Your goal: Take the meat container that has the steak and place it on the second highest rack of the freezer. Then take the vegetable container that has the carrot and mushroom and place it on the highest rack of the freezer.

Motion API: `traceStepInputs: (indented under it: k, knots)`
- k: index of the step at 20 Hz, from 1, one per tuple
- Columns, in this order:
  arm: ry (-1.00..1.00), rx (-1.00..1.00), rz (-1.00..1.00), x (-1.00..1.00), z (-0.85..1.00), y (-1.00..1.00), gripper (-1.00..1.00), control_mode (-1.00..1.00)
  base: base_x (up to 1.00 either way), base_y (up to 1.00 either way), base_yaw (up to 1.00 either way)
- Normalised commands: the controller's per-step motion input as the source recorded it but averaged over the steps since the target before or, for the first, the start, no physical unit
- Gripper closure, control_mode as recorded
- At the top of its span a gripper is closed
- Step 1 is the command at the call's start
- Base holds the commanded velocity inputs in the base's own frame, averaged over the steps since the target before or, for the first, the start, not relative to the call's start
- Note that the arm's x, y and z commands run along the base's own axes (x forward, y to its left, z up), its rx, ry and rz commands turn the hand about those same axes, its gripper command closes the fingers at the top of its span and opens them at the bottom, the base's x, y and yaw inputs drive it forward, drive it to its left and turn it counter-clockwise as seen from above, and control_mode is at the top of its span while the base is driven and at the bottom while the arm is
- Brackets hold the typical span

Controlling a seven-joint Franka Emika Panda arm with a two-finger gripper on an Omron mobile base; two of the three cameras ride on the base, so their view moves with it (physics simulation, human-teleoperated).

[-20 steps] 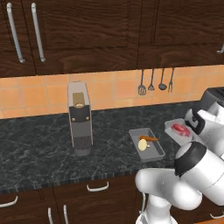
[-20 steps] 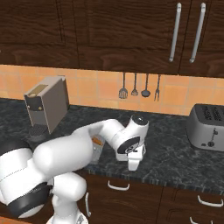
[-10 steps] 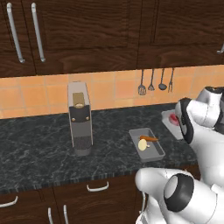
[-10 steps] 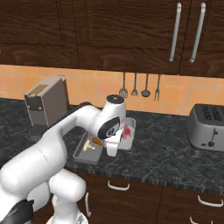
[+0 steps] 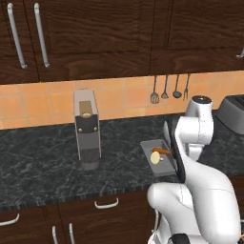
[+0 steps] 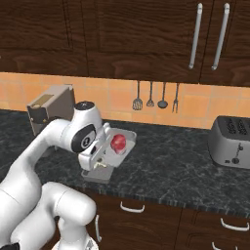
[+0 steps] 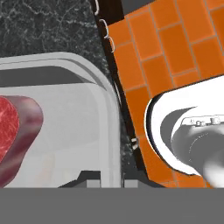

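The rim of the meat container (image 7: 111, 131) is clamped between the closed fingertips (image 7: 91, 183) of the hand (image 7: 109, 183). The steak (image 7: 17, 140) is seen inside, at left. Dark worktop (image 7: 48, 26) and orange tiles (image 7: 162, 52) lie beyond.

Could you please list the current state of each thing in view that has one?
Gripper: shut on the meat container's rim.
Meat container: lifted off the counter, tilted, held by its rim.
Steak: inside the meat container.
Vegetable container: flat on the counter, not held.
Carrot and mushroom: lying in the vegetable container.
Upper cabinets: doors closed.
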Motion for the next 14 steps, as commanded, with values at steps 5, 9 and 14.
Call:
traceStepInputs:
  k: [5,9,14]
  knots:
    - [0.00,0.00,0.01,-0.44,0.26,0.27,1.00,-1.00,0.00,0.00,0.00]
    - [0.00,-0.02,0.22,-0.36,0.17,0.17,1.00,-1.00,0.00,0.00,0.00]
    - [-0.01,-0.02,0.24,-0.25,0.13,0.30,1.00,-1.00,0.00,0.00,0.00]
